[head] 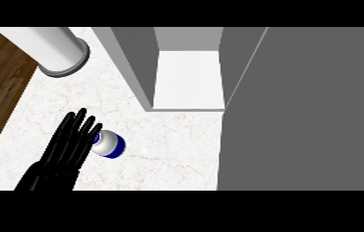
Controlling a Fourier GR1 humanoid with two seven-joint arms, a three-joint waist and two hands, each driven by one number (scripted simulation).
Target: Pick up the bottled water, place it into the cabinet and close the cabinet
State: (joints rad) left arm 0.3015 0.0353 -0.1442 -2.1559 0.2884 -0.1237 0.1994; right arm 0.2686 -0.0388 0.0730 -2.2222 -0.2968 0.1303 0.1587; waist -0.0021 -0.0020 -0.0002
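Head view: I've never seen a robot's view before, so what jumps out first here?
The black left hand at the lower left catches the eye, its fingers straight beside a small blue and white water bottle on the pale marble counter. Above it, the grey cabinet stands open, showing a bare white shelf, with its big grey door filling the right side. A white cylinder sits at the upper left.

Ahead-right of left hand (68,142): bare counter (177,139), cabinet (188,77) mouth unblocked.
Far right: open door (292,110) walls off.
Ahead-left: white cylinder (53,48).
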